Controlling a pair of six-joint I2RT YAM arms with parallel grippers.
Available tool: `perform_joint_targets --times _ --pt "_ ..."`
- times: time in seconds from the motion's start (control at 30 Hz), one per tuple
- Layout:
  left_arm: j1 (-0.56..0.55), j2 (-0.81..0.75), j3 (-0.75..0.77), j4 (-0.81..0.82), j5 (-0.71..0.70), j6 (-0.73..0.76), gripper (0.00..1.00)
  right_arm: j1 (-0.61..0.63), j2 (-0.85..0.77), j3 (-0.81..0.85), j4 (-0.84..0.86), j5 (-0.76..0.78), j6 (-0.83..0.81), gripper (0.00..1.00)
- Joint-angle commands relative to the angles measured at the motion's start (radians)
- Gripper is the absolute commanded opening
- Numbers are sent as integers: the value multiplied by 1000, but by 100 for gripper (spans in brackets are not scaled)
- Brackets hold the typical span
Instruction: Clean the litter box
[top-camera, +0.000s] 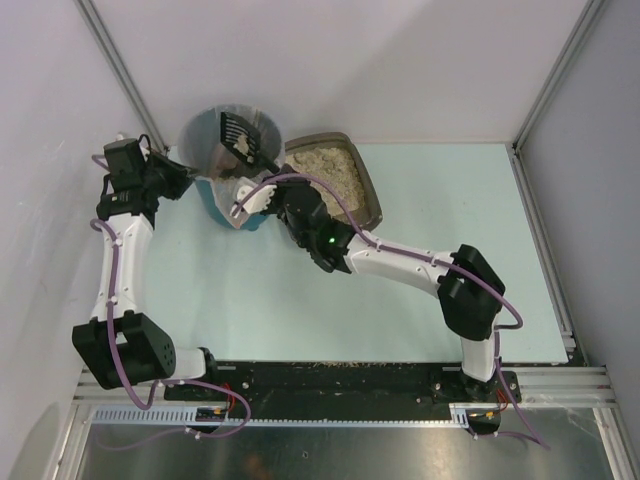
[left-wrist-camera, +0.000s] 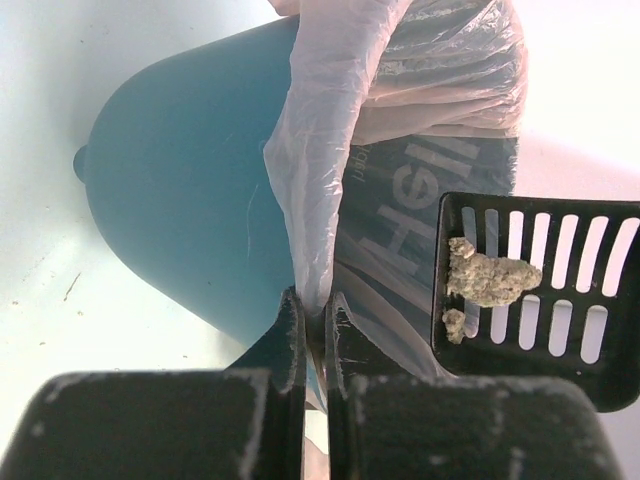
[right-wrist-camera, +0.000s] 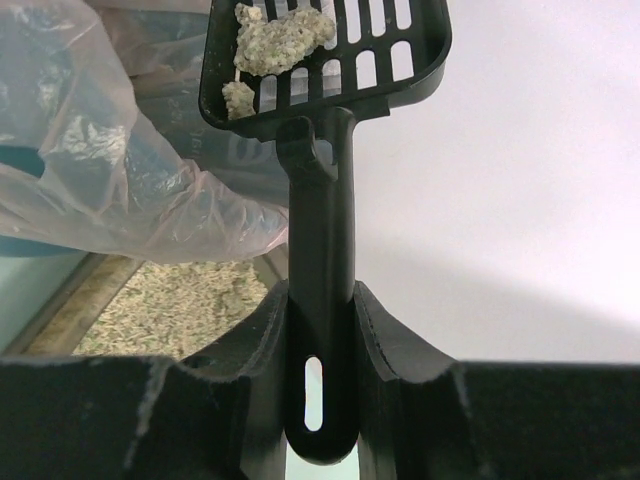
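Note:
The litter box (top-camera: 374, 190) is a grey-brown tray of beige granules at the back, right of the teal bin (top-camera: 222, 197). It also shows in the right wrist view (right-wrist-camera: 75, 300). My right gripper (top-camera: 250, 200) (right-wrist-camera: 322, 300) is shut on the handle of a black slotted scoop (top-camera: 240, 135) (right-wrist-camera: 325, 60). The scoop head is over the bin mouth and carries grey clumps (right-wrist-camera: 280, 35) (left-wrist-camera: 490, 275). My left gripper (top-camera: 186, 180) (left-wrist-camera: 315, 305) is shut on the bin's clear plastic liner (left-wrist-camera: 330, 150) at the bin's left rim.
The bin (left-wrist-camera: 180, 200) stands right against the litter box's left end. White walls close in the table at the back and both sides. The pale green table surface (top-camera: 430, 200) runs right of the litter box and in front of both.

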Motion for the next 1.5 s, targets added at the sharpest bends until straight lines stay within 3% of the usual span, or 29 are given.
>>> perform_joint_targets --times 0.0,0.33,0.7,0.83,1.1,1.33,1.47 --pt "-40 -16 13 15 112 54 0 13 -55 -37 258 14 -236 0" --pt "-42 -59 -45 16 100 66 0 13 -46 -104 392 -38 -461 0" --pt "-40 -34 -17 13 100 75 0 31 -73 -178 315 -12 -449 0" --pt "-42 -36 -33 15 98 79 0 31 -78 -176 362 -6 -455 0" --pt "-42 -56 -46 15 91 92 0 47 -113 -178 316 60 -308 0" --pt "-40 -54 -59 15 94 92 0 79 -119 -181 408 167 -212 0" --pt "-40 -56 -66 15 98 92 0 88 -129 -181 401 198 -79 0"
